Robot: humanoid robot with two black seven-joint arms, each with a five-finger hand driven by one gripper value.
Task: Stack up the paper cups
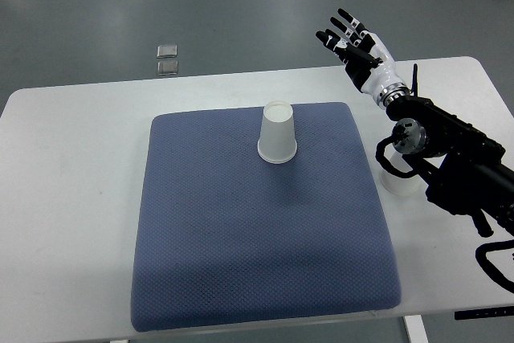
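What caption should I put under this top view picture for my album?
An upside-down paper cup on a blue mat, with the robot's right hand raised, fingers spread, holding nothing.

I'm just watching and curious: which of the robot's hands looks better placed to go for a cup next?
The right hand. It is the only one in view, raised with fingers spread beyond the table's far edge, right of the upside-down cup on the blue mat. The left arm isn't visible.

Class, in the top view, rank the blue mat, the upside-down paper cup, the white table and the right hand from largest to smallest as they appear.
1. white table
2. blue mat
3. right hand
4. paper cup

The last two look close; the raised hand may be nearer the camera.
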